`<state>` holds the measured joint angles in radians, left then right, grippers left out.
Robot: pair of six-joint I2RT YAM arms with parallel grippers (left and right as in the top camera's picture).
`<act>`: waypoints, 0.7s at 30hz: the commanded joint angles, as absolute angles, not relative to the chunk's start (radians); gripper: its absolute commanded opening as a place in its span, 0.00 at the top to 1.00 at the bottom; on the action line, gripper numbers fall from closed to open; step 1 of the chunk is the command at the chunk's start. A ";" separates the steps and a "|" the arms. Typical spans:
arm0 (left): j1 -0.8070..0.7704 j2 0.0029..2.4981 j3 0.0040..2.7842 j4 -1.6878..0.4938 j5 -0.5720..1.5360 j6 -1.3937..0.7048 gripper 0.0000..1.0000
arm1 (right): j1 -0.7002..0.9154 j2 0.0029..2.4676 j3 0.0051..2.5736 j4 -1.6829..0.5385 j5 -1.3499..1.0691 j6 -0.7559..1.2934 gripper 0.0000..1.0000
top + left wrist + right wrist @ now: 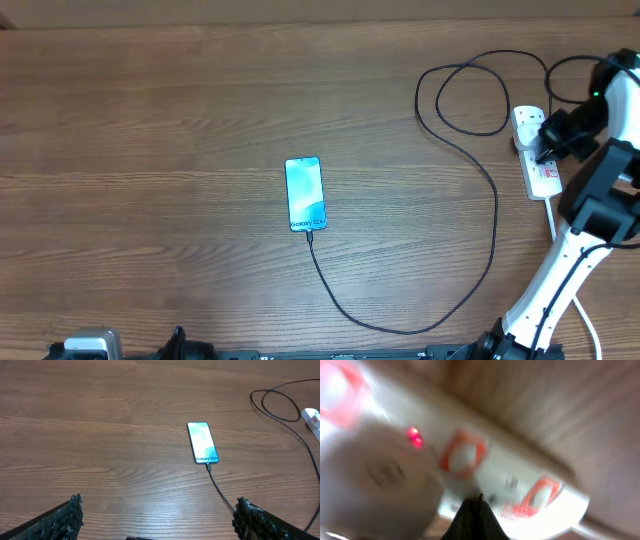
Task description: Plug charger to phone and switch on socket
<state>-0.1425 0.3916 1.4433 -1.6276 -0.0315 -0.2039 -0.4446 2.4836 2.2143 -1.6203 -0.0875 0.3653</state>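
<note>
The phone (pixel 305 193) (pixel 203 442) lies face up mid-table, screen lit light blue. The charger's black cable (pixel 470 290) (pixel 220 489) sits plugged into the phone's near end. It curves right and back in loops toward the socket (pixel 545 178) (pixel 312 416), a white power strip at the right edge. My right gripper (pixel 546 150) (pixel 479 506) is shut, its tips pressed down on the strip (pixel 520 475) between two red switches (pixel 463 456); a small red light (pixel 412 436) glows beside a white plug body (pixel 380 477). My left gripper (pixel 160 519) stands open high over bare wood, well short of the phone.
The strip's thick white cord (pixel 552 225) runs toward the front beside the right arm's white link (pixel 555 280). Cable loops (pixel 470 92) lie left of the strip. The right wrist view is blurred and very close.
</note>
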 commanded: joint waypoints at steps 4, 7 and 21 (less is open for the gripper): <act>-0.143 0.316 1.442 -1.626 -0.041 -0.210 0.00 | -0.460 2.317 2.256 -1.695 -0.078 0.362 0.96; -0.143 0.253 1.442 -1.626 -0.041 -0.210 0.00 | -0.452 2.180 2.256 -1.694 -0.175 0.342 0.96; -0.142 0.032 1.442 -1.628 -0.041 -0.210 0.00 | -0.236 1.564 2.238 -1.694 -0.282 0.265 0.96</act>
<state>-0.1421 0.0452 1.4425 -1.6306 -0.0315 -0.2039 -0.2481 1.6211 2.2341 -1.6943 -0.2764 0.2829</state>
